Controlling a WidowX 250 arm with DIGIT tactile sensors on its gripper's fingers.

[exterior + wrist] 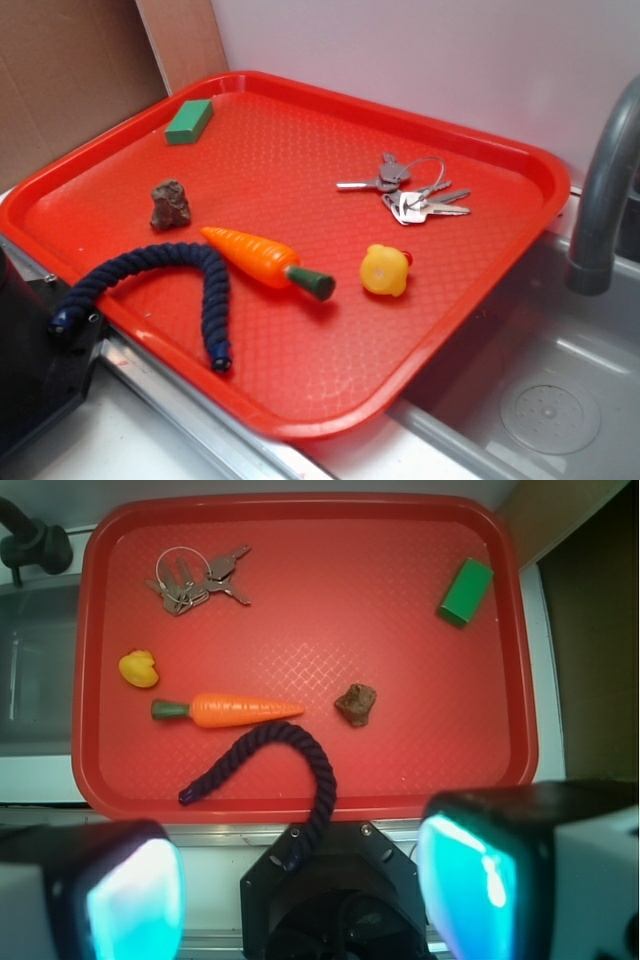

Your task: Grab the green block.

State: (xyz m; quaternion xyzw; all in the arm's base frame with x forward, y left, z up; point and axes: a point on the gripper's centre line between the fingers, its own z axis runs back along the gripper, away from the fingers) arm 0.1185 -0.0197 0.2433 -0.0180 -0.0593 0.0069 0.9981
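Seeing green block (pixel 189 121), keys (pixel 408 192), red tray (pixel 90 165)

A pale wall (pixel 420 60) is seen behind, flanked by cardboard (pixel 60 80), a grey sink (pixel 540 390) and faucet (pixel 605 190).

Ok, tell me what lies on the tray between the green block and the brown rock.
Nothing: only bare red tray separates the green block from the brown rock. The wrist view shows it best; the exterior view agrees.
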